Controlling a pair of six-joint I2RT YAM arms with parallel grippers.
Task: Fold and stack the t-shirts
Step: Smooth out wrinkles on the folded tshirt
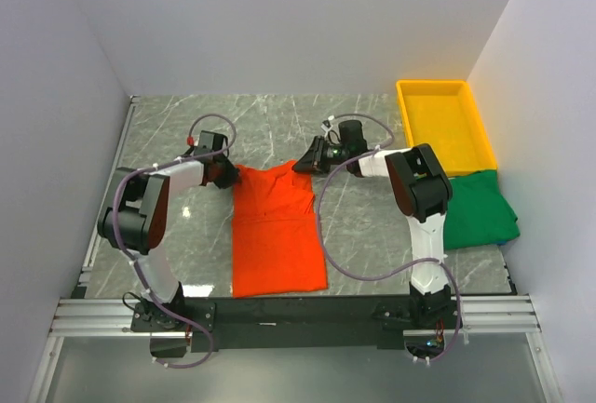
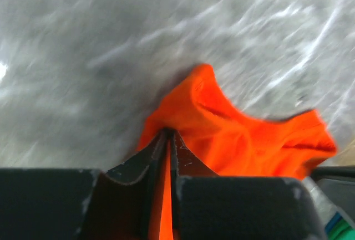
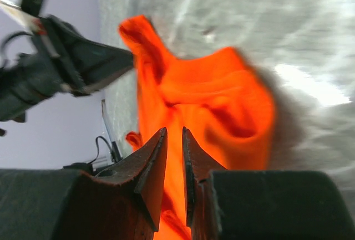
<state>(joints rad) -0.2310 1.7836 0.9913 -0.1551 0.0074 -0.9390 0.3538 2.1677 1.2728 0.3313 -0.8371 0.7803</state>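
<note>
Item: bright orange-red cloth t-shirt point(image 1: 277, 235). Your left tool point(image 1: 226, 172) and right tool point(image 1: 305, 163) each pinch a far corner, likely for folding.

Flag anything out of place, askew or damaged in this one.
Nothing spilled or damaged. The orange shirt is rumpled at its far end, where the left gripper and right gripper pinch its corners. The green shirt lies slightly crooked at the yellow tray's near end.
</note>
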